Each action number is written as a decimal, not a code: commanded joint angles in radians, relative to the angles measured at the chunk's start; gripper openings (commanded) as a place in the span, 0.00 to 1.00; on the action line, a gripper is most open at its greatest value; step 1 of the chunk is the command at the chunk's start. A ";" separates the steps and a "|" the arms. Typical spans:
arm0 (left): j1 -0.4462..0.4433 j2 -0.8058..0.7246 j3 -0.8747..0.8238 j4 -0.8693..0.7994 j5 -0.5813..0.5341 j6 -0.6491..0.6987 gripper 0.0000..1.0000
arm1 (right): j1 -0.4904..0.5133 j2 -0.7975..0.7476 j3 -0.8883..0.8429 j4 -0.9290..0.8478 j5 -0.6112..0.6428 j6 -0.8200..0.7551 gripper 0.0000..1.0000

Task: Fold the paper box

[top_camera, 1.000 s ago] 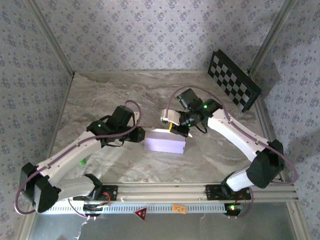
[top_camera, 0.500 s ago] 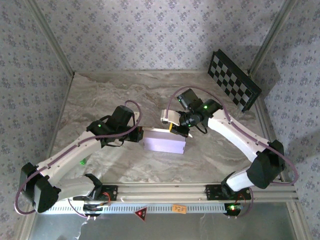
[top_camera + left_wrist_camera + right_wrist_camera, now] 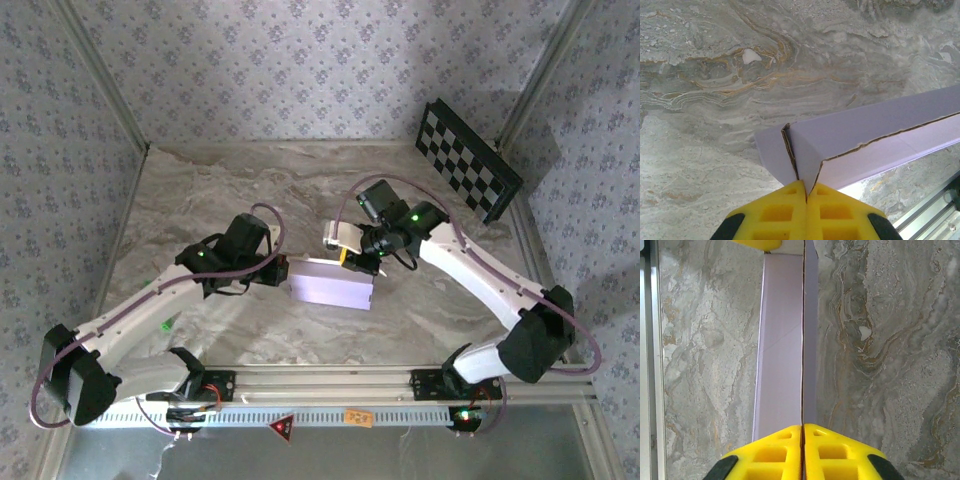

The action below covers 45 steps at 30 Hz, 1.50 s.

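Got the paper box (image 3: 330,285) parked around the middle of the tabletop (image 3: 200,190), lilac side out. Pinched at its left end by the left gripper (image 3: 806,192), clamped on a card seam. Same at the far side by the right gripper (image 3: 803,432), 2 fingers clenched on the thin edge.

The paper box (image 3: 330,287) lies mid-surface (image 3: 200,200), left tool (image 3: 282,272) at its left end, right tool (image 3: 353,260) at its far edge; checkerboard panel (image 3: 468,160) far right.
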<state>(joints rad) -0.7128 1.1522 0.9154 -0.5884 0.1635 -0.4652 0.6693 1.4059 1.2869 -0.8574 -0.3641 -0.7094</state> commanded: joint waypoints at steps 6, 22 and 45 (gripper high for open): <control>-0.005 -0.010 -0.035 -0.049 -0.013 -0.024 0.00 | 0.001 -0.134 -0.005 0.007 0.052 0.206 0.44; -0.006 0.002 -0.015 -0.055 -0.016 -0.026 0.00 | 0.007 -0.446 -0.366 0.090 0.304 0.706 0.46; -0.023 0.012 0.001 -0.047 0.004 -0.040 0.00 | 0.071 -0.385 -0.320 0.083 0.405 1.176 0.00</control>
<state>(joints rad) -0.7238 1.1465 0.9062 -0.5751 0.1635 -0.4870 0.7143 1.0035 0.9257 -0.7483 -0.0078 0.2947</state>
